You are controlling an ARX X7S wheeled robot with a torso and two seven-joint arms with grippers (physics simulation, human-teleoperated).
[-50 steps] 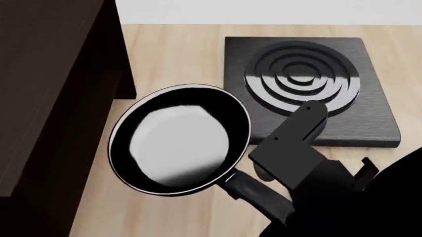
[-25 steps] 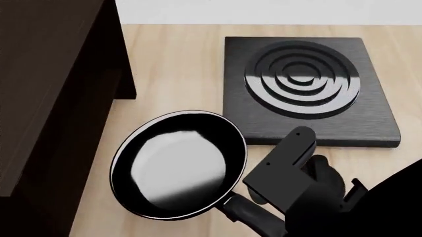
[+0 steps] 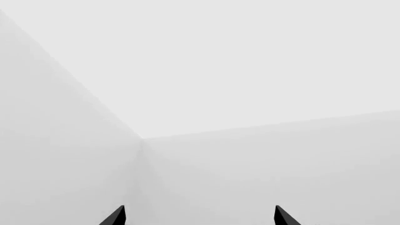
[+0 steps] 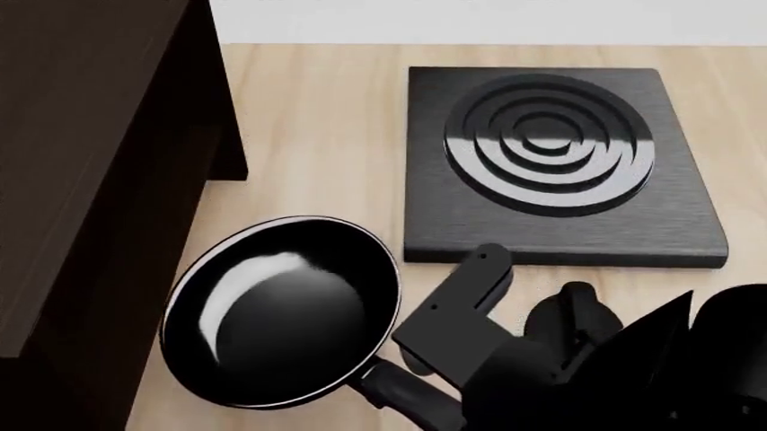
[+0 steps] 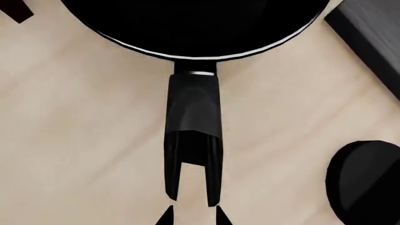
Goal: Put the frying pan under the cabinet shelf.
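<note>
My right fingers (image 5: 192, 211) pinch the pan (image 4: 282, 310) handle; glossy black, silver-rimmed, beside the cabinet (image 4: 84, 180). Left fingers (image 3: 119, 216) spread.

Round black frying pan (image 4: 282, 314) with thin silvery rim and pale sheen inside (tilted slightly), long black handle toward the near edge, just beside the tall dark brown cabinet shelf (image 4: 96, 180), not under it

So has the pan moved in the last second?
Yes. The pan has slid away from the stove plate, nearer the robot and closer to the dark cabinet, carried by the right gripper.
</note>
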